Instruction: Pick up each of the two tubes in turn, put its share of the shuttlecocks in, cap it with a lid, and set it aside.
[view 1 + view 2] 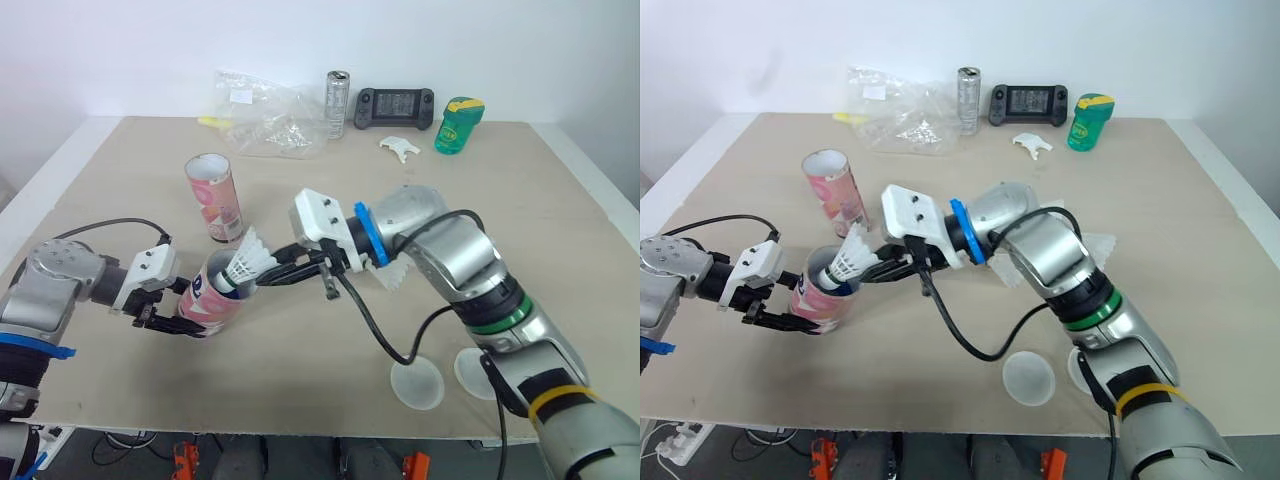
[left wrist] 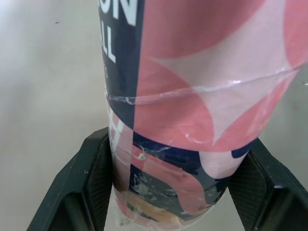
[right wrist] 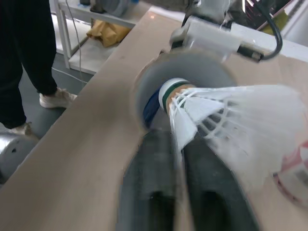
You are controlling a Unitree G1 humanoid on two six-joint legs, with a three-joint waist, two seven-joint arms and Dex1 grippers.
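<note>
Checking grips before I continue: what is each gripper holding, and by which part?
Left gripper clamps the tilted tube near its bottom end. Right gripper pinches a shuttlecock by its feathers, cork toward the tube's mouth.

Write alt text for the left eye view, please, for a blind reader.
The left gripper holds a tilted pink tube while the right gripper holds a white shuttlecock in its open mouth. A second tube stands behind; two lids lie nearer the viewer.
</note>
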